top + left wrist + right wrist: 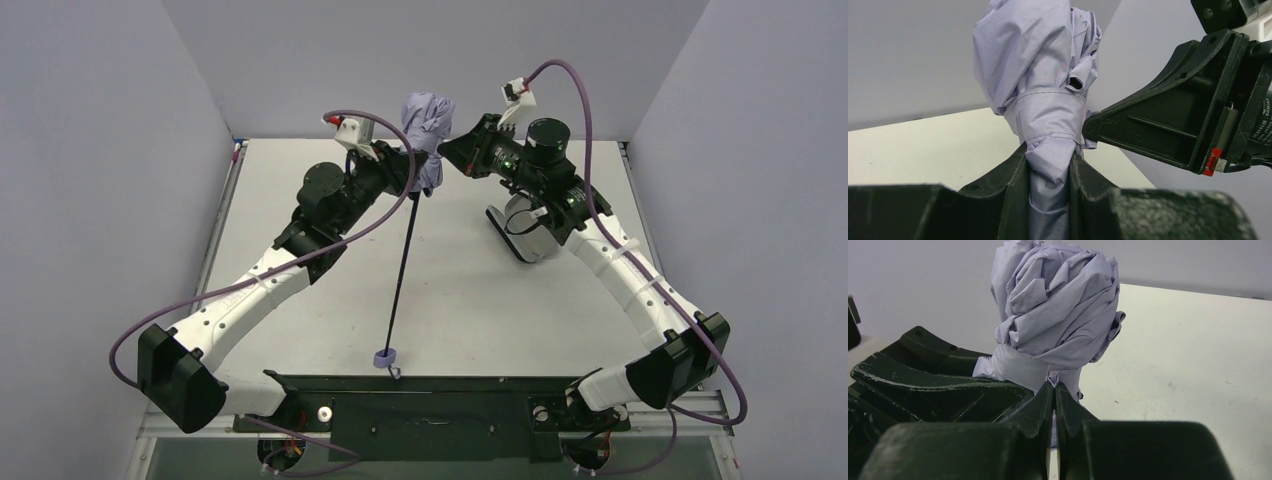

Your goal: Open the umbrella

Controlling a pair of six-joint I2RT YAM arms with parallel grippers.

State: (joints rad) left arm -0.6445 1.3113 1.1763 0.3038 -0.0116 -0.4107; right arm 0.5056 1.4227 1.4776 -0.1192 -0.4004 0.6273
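The umbrella (pixel 427 135) is folded, its pale lavender canopy bunched and bound by a closure band (pixel 1048 112). It is held up off the table, and the thin black shaft (pixel 403 270) runs down to the small lavender knob handle (pixel 385 357) near the front edge. My left gripper (pixel 1049 150) is shut on the canopy's lower end, just under the band. My right gripper (pixel 1054 385) comes in from the right with its tips pinched together on a small fold of lavender fabric at the band (pixel 1018 367).
A black-and-grey oblong sleeve (pixel 525 230) lies on the white table (pixel 300 200) under my right arm. Grey walls close in on the left, back and right. A black mounting bar (pixel 440 410) spans the front edge.
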